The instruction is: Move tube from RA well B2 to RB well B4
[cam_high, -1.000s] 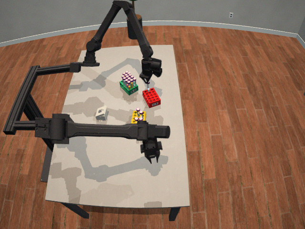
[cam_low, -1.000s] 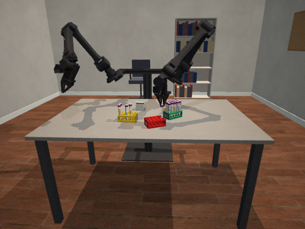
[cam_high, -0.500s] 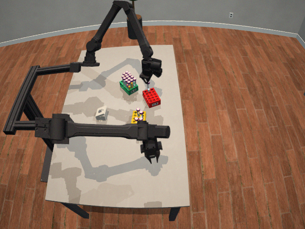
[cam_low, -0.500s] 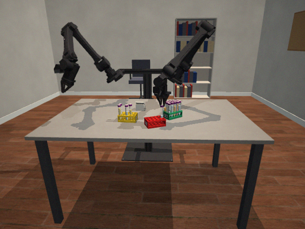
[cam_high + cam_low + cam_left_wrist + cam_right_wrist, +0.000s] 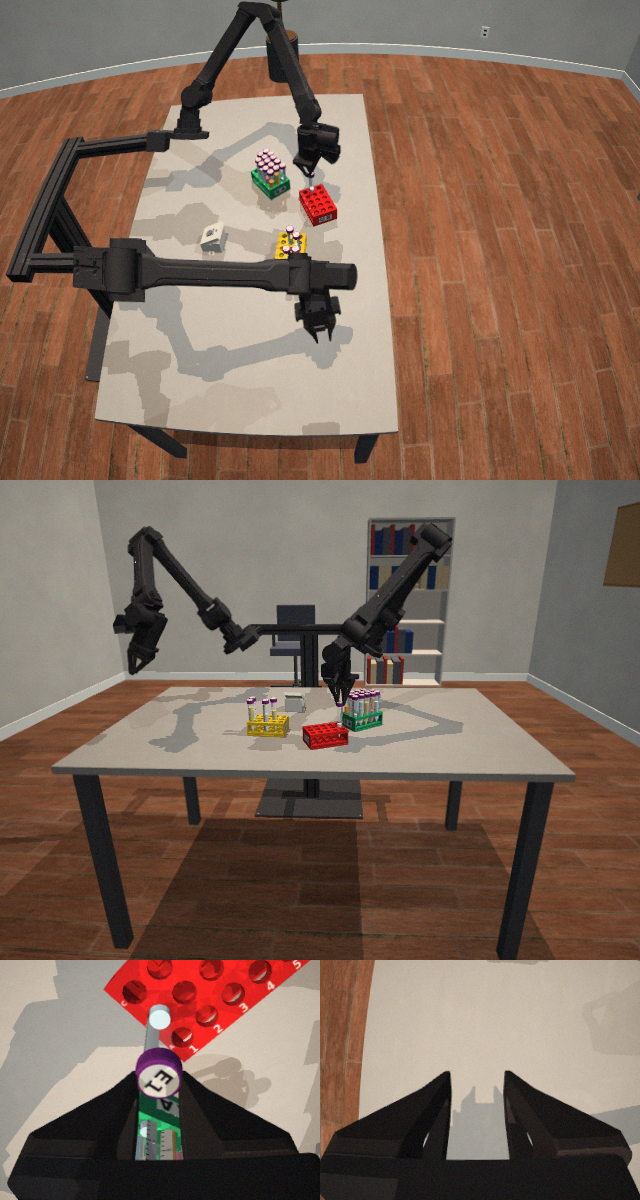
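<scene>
Here, green rack (image 5: 279, 192) (image 5: 362, 721), tubes (image 5: 270, 162) (image 5: 364, 703) inside

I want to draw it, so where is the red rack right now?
In the top view, the red rack sits right of the green rack, above the yellow rack.
</scene>
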You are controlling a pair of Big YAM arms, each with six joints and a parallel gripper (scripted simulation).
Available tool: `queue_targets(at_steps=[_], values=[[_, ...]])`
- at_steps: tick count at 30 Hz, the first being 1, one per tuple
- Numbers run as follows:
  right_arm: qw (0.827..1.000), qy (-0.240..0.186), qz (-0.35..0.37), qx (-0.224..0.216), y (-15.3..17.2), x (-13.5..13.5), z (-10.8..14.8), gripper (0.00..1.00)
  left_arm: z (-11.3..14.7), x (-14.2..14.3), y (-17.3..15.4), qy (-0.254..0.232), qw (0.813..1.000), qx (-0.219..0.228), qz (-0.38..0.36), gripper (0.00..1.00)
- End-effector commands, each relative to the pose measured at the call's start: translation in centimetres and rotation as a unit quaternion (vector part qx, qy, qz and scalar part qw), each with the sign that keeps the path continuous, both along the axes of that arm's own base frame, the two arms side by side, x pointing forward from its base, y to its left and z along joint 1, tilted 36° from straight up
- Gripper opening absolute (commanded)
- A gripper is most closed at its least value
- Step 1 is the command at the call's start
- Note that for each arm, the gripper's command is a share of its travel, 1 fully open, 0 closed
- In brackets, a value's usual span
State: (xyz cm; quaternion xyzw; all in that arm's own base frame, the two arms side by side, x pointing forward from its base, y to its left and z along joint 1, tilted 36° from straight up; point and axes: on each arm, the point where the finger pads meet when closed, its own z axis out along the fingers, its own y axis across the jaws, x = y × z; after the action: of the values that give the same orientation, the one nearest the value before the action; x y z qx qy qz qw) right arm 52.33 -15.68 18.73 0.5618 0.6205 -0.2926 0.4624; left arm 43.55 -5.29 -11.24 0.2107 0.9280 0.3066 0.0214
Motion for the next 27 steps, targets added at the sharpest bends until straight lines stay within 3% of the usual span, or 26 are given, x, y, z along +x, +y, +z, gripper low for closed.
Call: queue_targets(at_steps=[1,27], values=[[1.0,-0.014,0.002,0.0,0.18,0.71,1.18,0.3,-1.2,-0.1,1.11,0.008,1.0,0.004,0.003,0.0],[1.0,-0.014,0.002,0.0,0.18,0.71,1.18,0.3,-1.74,-0.32,1.54,0.01,1.0,0.004,0.003,0.0]])
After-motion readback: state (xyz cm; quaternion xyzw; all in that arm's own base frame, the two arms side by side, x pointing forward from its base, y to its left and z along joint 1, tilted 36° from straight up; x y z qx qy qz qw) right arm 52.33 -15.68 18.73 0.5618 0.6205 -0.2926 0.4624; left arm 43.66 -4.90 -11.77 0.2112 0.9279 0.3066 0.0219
